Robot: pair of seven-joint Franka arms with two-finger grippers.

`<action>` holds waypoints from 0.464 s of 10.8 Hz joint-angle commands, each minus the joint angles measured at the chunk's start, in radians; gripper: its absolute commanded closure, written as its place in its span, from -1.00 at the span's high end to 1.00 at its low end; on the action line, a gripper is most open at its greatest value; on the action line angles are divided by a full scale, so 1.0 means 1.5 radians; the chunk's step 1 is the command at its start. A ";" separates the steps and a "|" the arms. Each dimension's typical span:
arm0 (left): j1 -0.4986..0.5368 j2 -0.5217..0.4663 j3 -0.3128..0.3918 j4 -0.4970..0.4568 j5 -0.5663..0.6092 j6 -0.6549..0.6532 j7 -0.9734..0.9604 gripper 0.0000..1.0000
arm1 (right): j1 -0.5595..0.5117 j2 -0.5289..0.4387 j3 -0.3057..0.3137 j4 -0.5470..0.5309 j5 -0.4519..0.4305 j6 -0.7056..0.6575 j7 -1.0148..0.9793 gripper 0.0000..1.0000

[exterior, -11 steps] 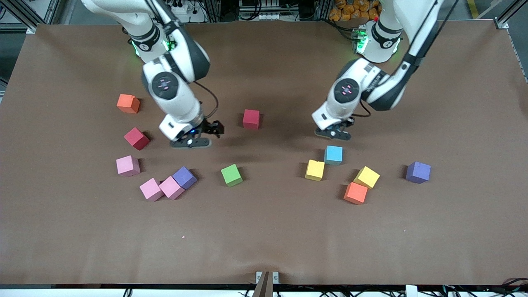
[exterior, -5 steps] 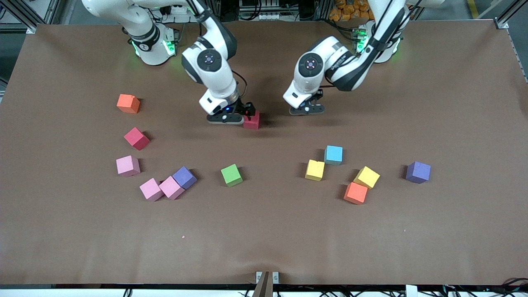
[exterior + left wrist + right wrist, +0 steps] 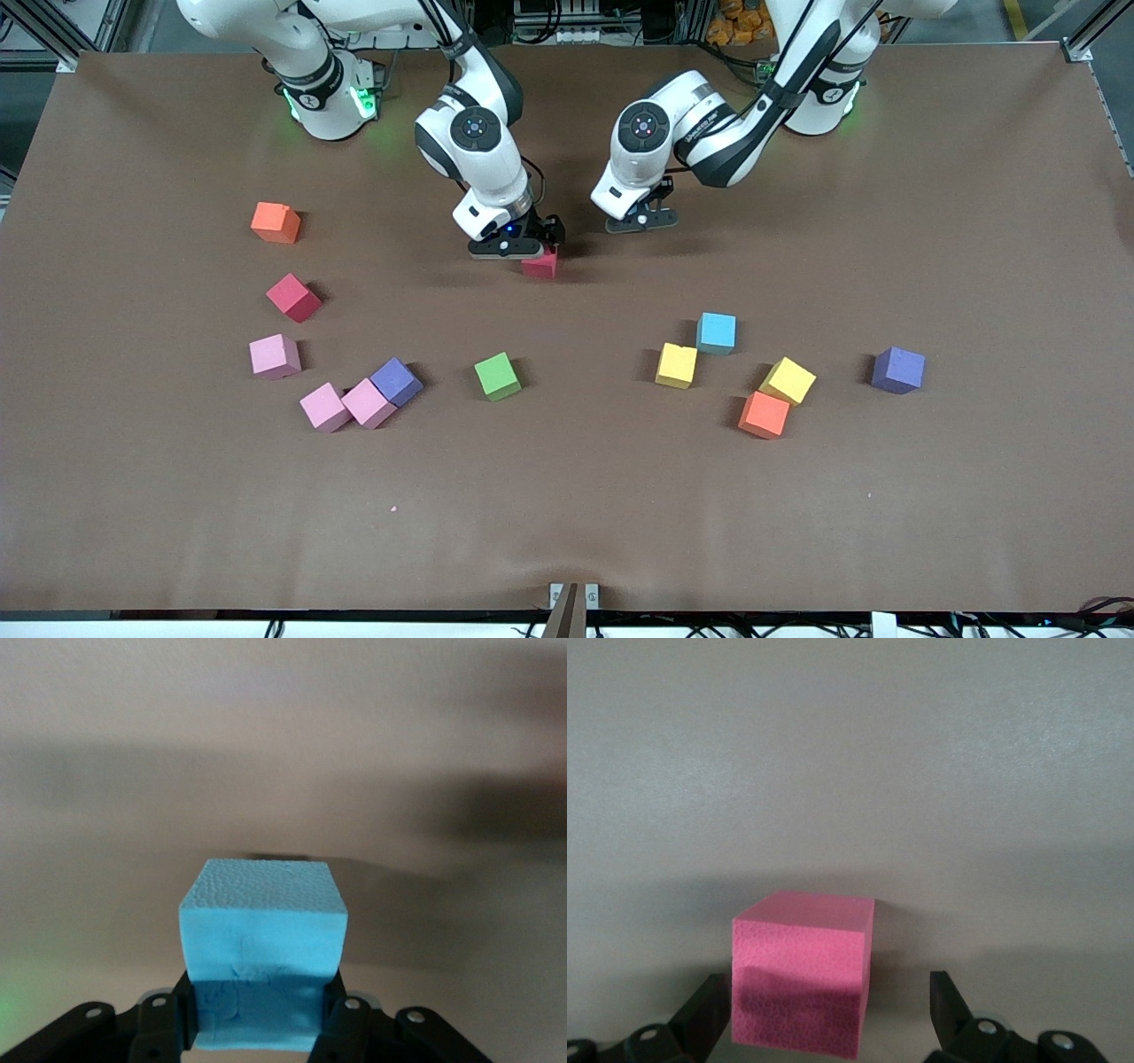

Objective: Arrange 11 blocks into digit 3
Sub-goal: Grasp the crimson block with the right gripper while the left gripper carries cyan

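A cyan block (image 3: 263, 921) sits between the fingers of my left gripper (image 3: 263, 1019), which is shut on it. That gripper (image 3: 640, 219) hangs low over the table's middle. My right gripper (image 3: 523, 246) is open, just above a crimson-pink block (image 3: 541, 265). In the right wrist view that block (image 3: 802, 966) lies between the fingers (image 3: 948, 1001), close to one and apart from the other. The other blocks lie nearer the front camera: green (image 3: 497, 376), cyan (image 3: 716, 333), yellow (image 3: 677, 365), yellow (image 3: 788, 380), orange (image 3: 764, 414), purple (image 3: 897, 369).
Toward the right arm's end lie an orange block (image 3: 275, 222), a red one (image 3: 293, 297), a pink one (image 3: 274, 356), and two pink blocks (image 3: 324, 407) (image 3: 368, 403) touching a purple one (image 3: 396, 381). A brown mat (image 3: 567, 496) covers the table.
Both grippers have swung toward the table's middle, away from the front camera. The right gripper has come down to just above the crimson-pink block. The left gripper still carries the cyan block.
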 commanded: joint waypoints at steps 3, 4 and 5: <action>-0.038 0.009 -0.005 -0.002 -0.046 0.045 -0.010 -0.32 | 0.008 0.045 -0.010 0.009 -0.016 0.058 0.010 1.00; -0.048 0.017 -0.005 -0.001 -0.046 0.059 -0.010 -0.32 | 0.007 0.045 -0.010 0.010 -0.016 0.063 0.010 1.00; -0.058 0.030 -0.004 0.002 -0.045 0.078 -0.008 -0.33 | 0.004 0.045 -0.010 0.010 -0.016 0.062 0.009 1.00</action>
